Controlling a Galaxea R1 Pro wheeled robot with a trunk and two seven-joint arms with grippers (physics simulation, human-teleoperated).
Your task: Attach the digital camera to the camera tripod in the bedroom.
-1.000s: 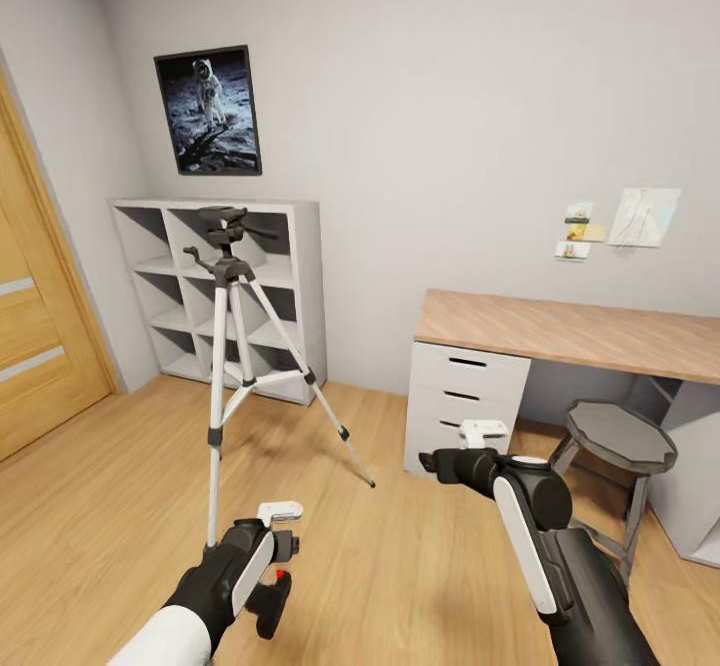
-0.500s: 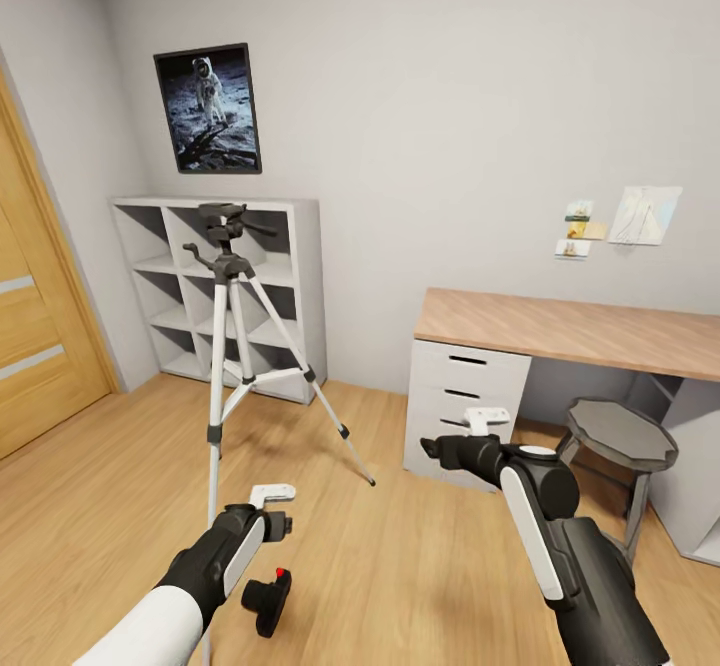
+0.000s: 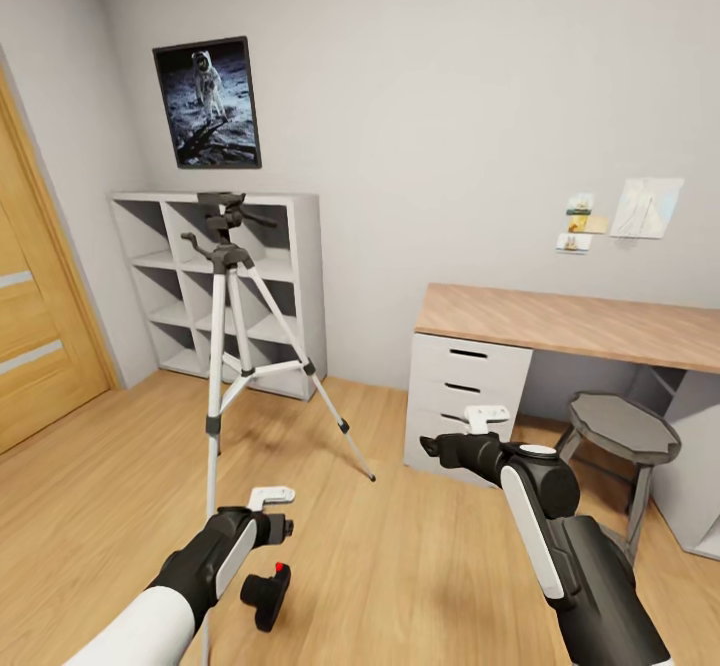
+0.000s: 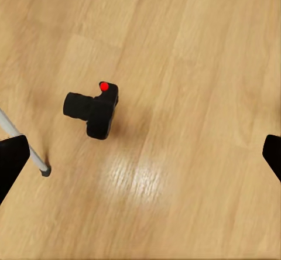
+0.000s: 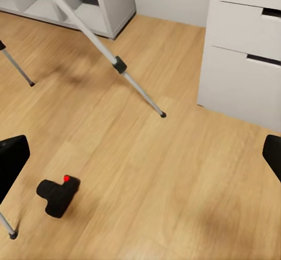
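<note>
The digital camera lies on the wood floor, black with its red button up, and nothing holds it; it also shows in the left wrist view and the right wrist view. My left gripper hovers above and slightly right of it, open, its fingers spread wide and empty. The camera tripod stands just beyond on silver-white legs, one foot close to the camera. To the right, my right gripper hangs open in the air, and a tripod leg runs ahead of it.
Behind the tripod a white cube shelf stands against the wall under the astronaut picture. A wooden door is at the left. At the right are a wood-topped desk with white drawers and a grey stool.
My left arm has drawn back and up from over the camera, which stays on the floor. The right arm rose slightly. The head view has tilted down a little.
</note>
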